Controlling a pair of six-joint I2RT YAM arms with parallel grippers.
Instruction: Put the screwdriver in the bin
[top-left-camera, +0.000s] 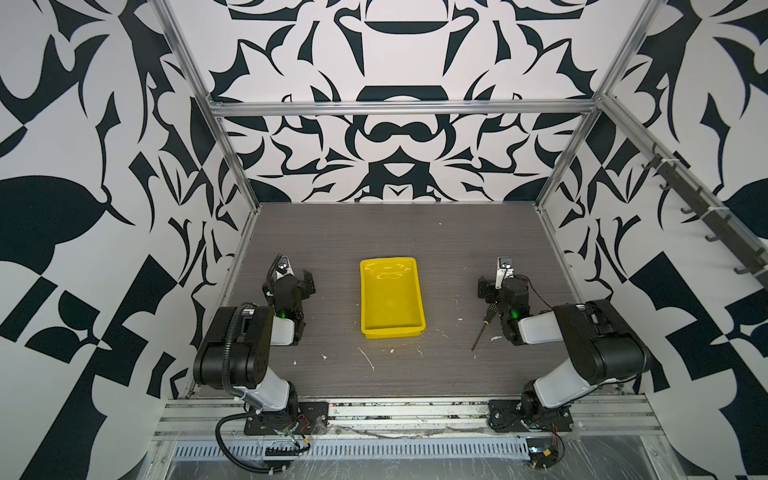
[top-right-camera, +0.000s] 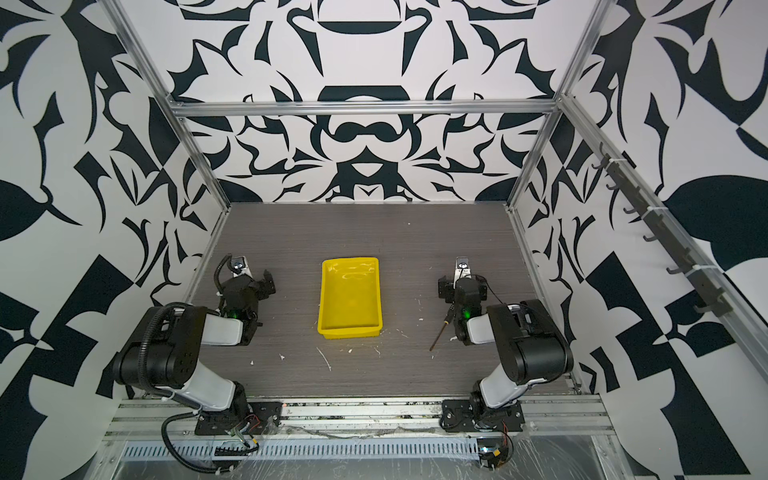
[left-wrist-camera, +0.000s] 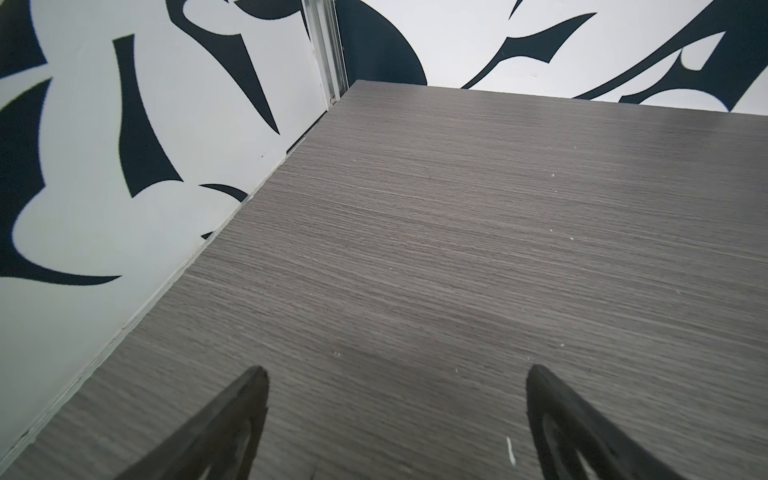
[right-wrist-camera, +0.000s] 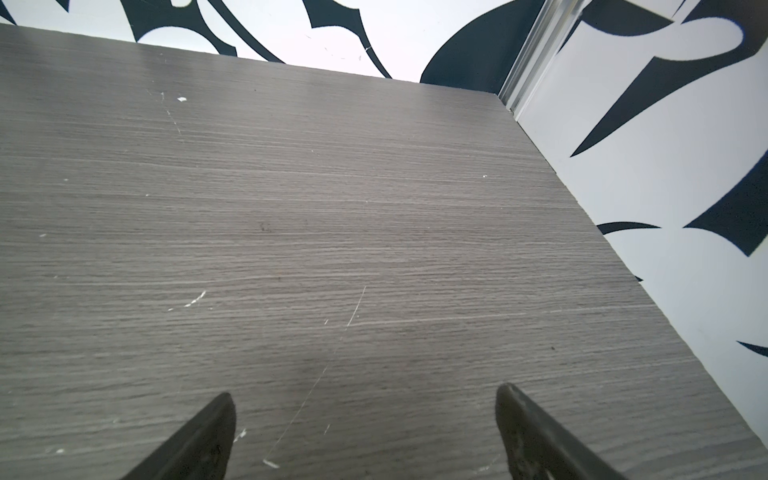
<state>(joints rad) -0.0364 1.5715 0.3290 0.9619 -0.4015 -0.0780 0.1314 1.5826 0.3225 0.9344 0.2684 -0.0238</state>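
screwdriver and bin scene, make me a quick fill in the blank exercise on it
1. The bin is coloured ____.
2. In both top views the screwdriver lies on the table, to the ____ of the bin.
3. In the wrist views the left gripper and the right gripper both stand ____.
4. Inside the bin there is ____.

Missing words: yellow; right; open; nothing

Black screwdriver (top-left-camera: 483, 328) lies flat, right of yellow bin (top-left-camera: 392, 331).
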